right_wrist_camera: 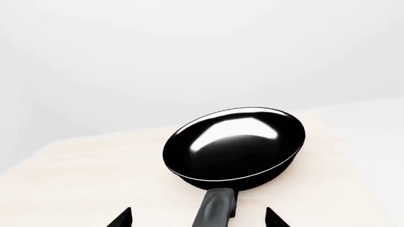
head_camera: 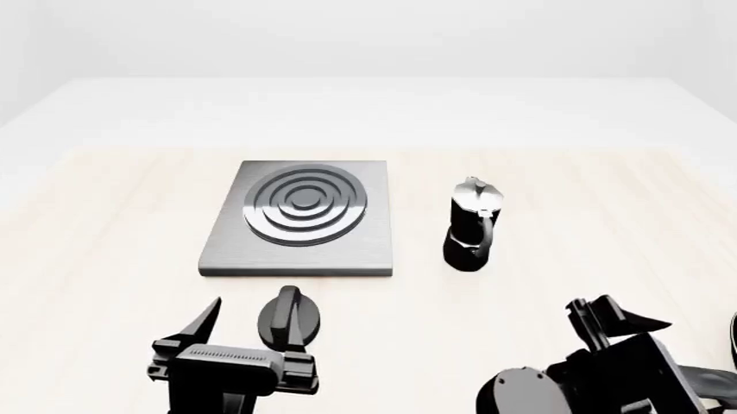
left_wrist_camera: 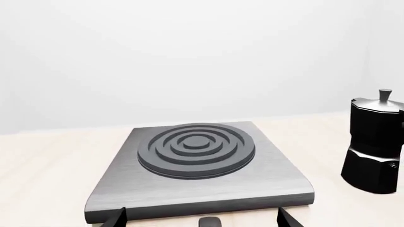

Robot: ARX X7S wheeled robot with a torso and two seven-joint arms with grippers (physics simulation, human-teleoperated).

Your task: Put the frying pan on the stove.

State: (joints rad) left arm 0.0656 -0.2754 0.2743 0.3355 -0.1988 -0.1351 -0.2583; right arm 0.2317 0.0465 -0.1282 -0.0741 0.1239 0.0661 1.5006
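The frying pan (right_wrist_camera: 233,146) is black with a glossy inside and rests on the pale wooden table, its long handle (right_wrist_camera: 218,208) pointing toward my right gripper (right_wrist_camera: 198,221). That gripper is open, one finger on each side of the handle and neither touching it. In the head view the right gripper (head_camera: 610,312) is low at the right, with the pan almost wholly out of frame. The stove (head_camera: 302,216) (left_wrist_camera: 196,165), a grey plate with a ringed dark burner, lies bare at centre left. My left gripper (head_camera: 251,326) (left_wrist_camera: 202,220) is open just in front of it.
A black-and-silver moka pot (head_camera: 472,226) (left_wrist_camera: 375,142) stands upright to the right of the stove. A small black knob (head_camera: 288,315) (left_wrist_camera: 209,222) lies on the table at the stove's near edge. The table top (head_camera: 599,198) ends at a white surround.
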